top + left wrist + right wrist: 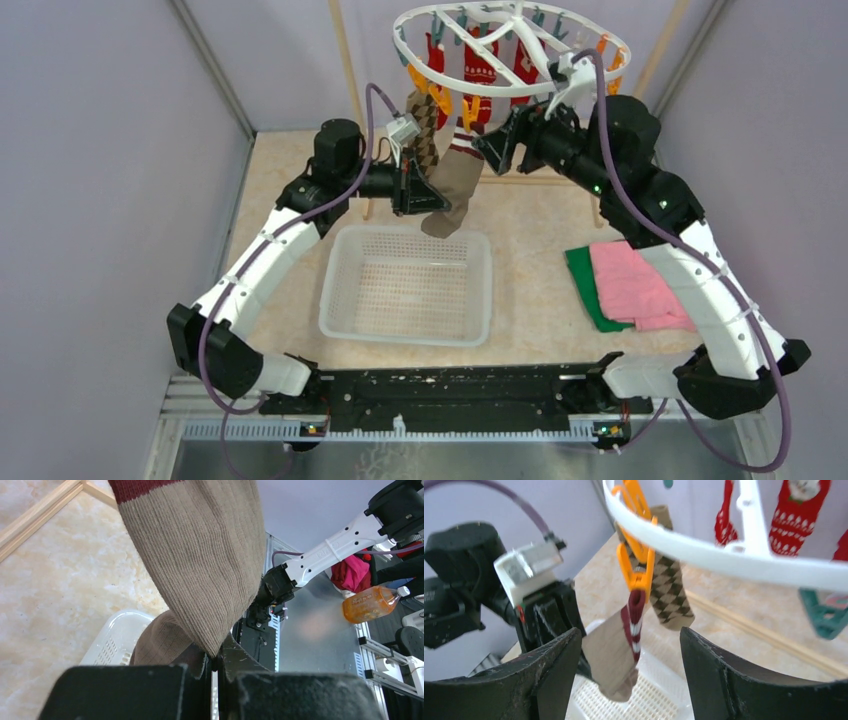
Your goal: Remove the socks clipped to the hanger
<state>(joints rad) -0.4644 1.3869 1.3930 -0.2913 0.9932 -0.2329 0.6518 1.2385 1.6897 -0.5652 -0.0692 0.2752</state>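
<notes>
- The white plastic oval ring hanger (pixel 724 560) is hanging above the far part of the beige stone-patterned counter (pixel 530 260).
- The white mesh plastic basket (pixel 405 338) is sitting on the counter nearer the arm bases, between the arms.
- The folded pink and green cloths (pixel 635 285) are lying right of the basket, apart from it.
- The tan ribbed sock (pixel 452 185) is dangling from an orange plastic clip (pixel 636 565) over the basket's far edge.
- The brown-tan argyle sock (pixel 669 590) is hanging just behind it.
- The red patterned socks (pixel 480 65) are hanging farther back.
- The left fingers (pixel 150 690) are pinching the tan ribbed sock's lower end from the left.
- The right fingers (pixel 549 680) are standing spread to its right.
</notes>
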